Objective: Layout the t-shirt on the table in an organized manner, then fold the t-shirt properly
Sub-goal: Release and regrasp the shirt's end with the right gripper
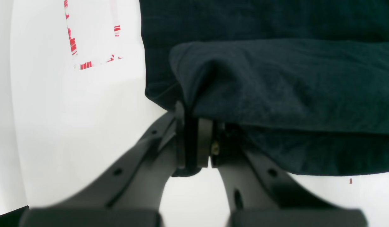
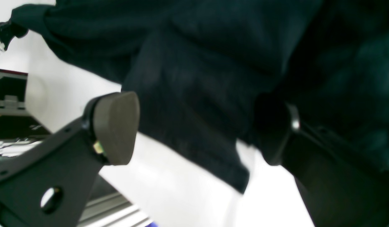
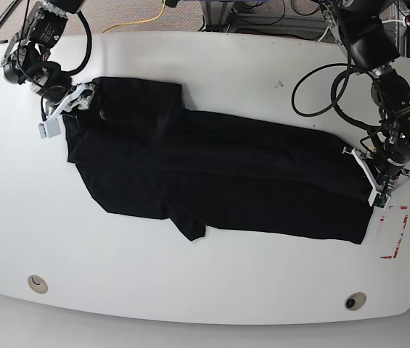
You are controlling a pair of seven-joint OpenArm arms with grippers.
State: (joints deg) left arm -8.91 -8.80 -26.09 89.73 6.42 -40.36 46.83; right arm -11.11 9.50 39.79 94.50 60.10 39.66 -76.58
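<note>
The black t-shirt (image 3: 219, 174) lies spread across the white table (image 3: 190, 290), long side running left to right, with a sleeve flap pointing toward the front edge. My left gripper (image 3: 366, 177) sits at the shirt's right end. In the left wrist view it (image 1: 194, 138) is shut on a raised fold of the t-shirt (image 1: 276, 88). My right gripper (image 3: 87, 96) is at the shirt's far left corner. In the right wrist view it (image 2: 197, 129) stands open, one pad (image 2: 115, 126) bare, the other finger dark against the t-shirt (image 2: 197, 63) that lies on the table below, seen between the jaws.
A red tape rectangle (image 3: 397, 232) marks the table just right of the shirt, also seen as red tape (image 1: 74, 44) in the left wrist view. Two grommet holes (image 3: 38, 283) (image 3: 355, 299) sit near the front edge. Cables (image 3: 154, 14) run behind the table's back edge.
</note>
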